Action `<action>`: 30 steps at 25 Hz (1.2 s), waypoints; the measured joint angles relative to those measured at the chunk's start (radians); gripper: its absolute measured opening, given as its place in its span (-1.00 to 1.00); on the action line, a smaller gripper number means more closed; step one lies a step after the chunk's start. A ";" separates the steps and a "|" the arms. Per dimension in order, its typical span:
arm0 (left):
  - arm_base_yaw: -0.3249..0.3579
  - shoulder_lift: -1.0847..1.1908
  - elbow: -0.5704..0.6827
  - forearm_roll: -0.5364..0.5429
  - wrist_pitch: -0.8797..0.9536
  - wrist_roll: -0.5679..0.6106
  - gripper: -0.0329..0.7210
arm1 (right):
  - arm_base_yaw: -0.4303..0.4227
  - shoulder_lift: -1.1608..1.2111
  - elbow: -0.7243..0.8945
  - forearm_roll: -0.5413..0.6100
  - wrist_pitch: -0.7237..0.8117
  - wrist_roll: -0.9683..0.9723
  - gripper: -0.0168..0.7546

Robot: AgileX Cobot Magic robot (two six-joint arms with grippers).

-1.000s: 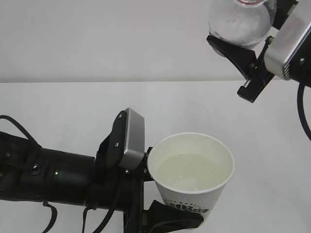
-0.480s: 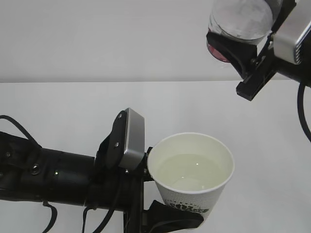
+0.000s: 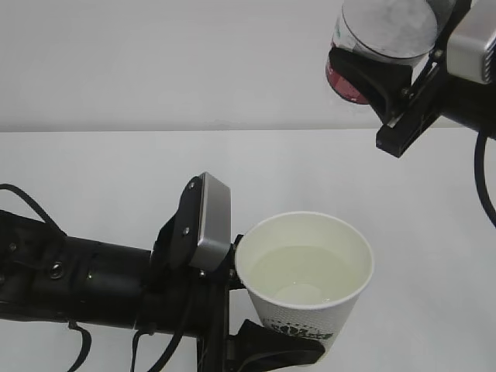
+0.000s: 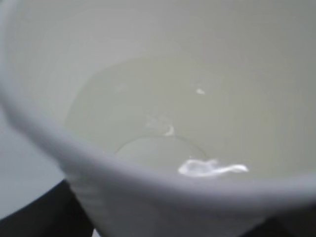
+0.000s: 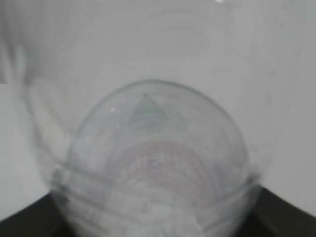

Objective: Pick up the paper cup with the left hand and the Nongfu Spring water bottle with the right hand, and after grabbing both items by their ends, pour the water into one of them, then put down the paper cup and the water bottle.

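Two grippers each grip something: the left gripper (image 3: pixel 267 329) clamps the paper cup (image 3: pixel 304 275), holding shallow water (image 3: pixel 306 276), while up and right of the cup the right gripper (image 3: pixel 387 66) clamps the Nongfu Spring water bottle (image 3: pixel 380 35).

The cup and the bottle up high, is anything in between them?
Nothing. In the exterior view, only bare white wall and table show between the paper cup and the water bottle.

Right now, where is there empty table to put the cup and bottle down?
The white table is bare behind the left arm, and also between the paper cup and the raised water bottle. The bottom left is crowded by that arm and its cables.
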 joint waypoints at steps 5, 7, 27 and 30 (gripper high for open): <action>0.000 0.000 0.000 0.000 0.000 0.000 0.49 | 0.000 0.000 0.000 0.000 0.000 0.032 0.25; 0.000 0.000 0.000 -0.002 0.000 0.000 0.49 | 0.000 0.000 0.000 0.000 0.000 0.056 0.25; 0.000 0.000 0.000 -0.002 0.000 0.000 0.49 | 0.000 0.000 0.000 0.000 0.032 0.124 0.25; 0.000 0.000 0.000 -0.002 0.000 0.000 0.49 | 0.000 0.000 0.000 0.000 0.032 0.138 0.25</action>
